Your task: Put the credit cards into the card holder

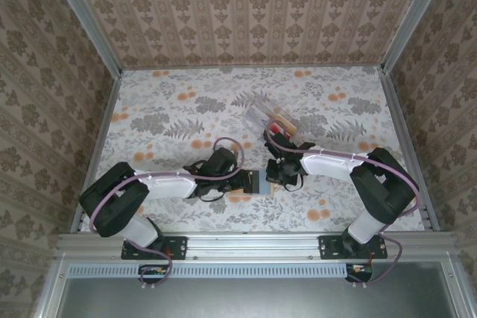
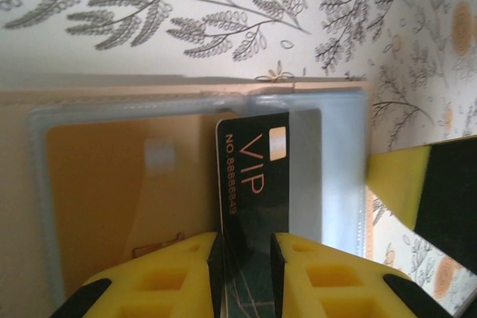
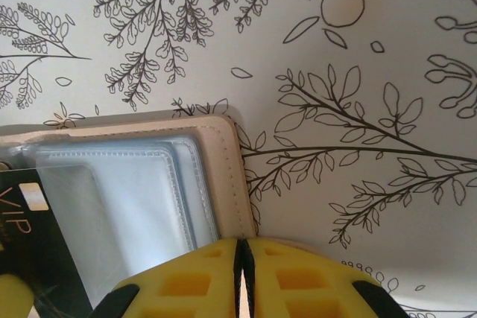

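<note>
Main worry here is the black card [image 2: 257,176] jamming. It's a stiff, glossy plastic rectangle with "VIP" printed on it. The left fingers [image 2: 246,239] are parted over its near end, and its far end sits partway into one of the clear sleeves [image 3: 112,206] of the card holder [image 3: 223,169]. Those sleeves look thin, soft and a bit cloudy, layered one over another. If the card goes in crooked, I'd guess a corner snags a seam or slides between the wrong layers.

Second risk is the holder sliding. It lies open and flat on the bench [image 3: 373,50], between the two arms near the front edge. The cover is tan and leather-like with a stitched border and rounded corners. The right fingers [image 3: 240,258] are shut nearly together at its edge. I can't tell if they pinch the cover or just press on it, so a hard push from the left could scoot it.

What looks like an orange-tan card [image 2: 112,199] is already under the plastic

The clear tray [image 1: 257,109] further back holds something red and tan, too small to tell
</note>
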`<act>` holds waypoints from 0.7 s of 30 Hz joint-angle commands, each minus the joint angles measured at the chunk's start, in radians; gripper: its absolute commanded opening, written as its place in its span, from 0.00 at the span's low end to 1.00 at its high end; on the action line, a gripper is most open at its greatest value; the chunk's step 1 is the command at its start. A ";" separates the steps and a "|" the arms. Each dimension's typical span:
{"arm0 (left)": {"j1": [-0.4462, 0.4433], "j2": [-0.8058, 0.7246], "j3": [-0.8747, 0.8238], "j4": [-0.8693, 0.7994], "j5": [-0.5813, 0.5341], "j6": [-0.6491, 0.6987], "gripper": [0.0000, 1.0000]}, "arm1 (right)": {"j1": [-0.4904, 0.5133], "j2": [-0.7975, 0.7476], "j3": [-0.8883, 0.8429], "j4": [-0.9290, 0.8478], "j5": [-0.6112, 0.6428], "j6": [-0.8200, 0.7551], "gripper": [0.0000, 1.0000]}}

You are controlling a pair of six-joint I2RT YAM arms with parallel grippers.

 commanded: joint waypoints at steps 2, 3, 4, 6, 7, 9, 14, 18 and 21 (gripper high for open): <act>-0.007 -0.018 0.034 -0.104 -0.041 0.043 0.25 | 0.003 0.049 -0.031 0.015 0.009 0.018 0.15; -0.008 -0.017 0.037 -0.105 -0.041 0.048 0.24 | 0.002 0.049 -0.031 0.014 0.009 0.018 0.15; -0.010 -0.015 0.039 -0.103 -0.040 0.049 0.23 | 0.002 0.049 -0.030 0.015 0.008 0.018 0.15; -0.010 -0.005 0.046 -0.096 -0.029 0.054 0.20 | 0.003 0.051 -0.030 0.017 0.007 0.018 0.15; -0.010 0.003 0.051 -0.091 -0.021 0.055 0.20 | 0.002 0.053 -0.031 0.017 0.006 0.017 0.15; -0.012 0.016 0.059 -0.084 -0.009 0.055 0.19 | 0.003 0.054 -0.030 0.017 0.003 0.017 0.15; -0.013 0.042 0.072 -0.080 0.005 0.056 0.20 | 0.002 0.055 -0.028 0.018 0.002 0.017 0.15; -0.016 0.051 0.084 -0.075 0.016 0.062 0.19 | 0.003 0.058 -0.024 0.019 -0.001 0.017 0.15; -0.019 0.057 0.091 -0.068 0.026 0.065 0.19 | 0.002 0.059 -0.023 0.018 -0.002 0.016 0.15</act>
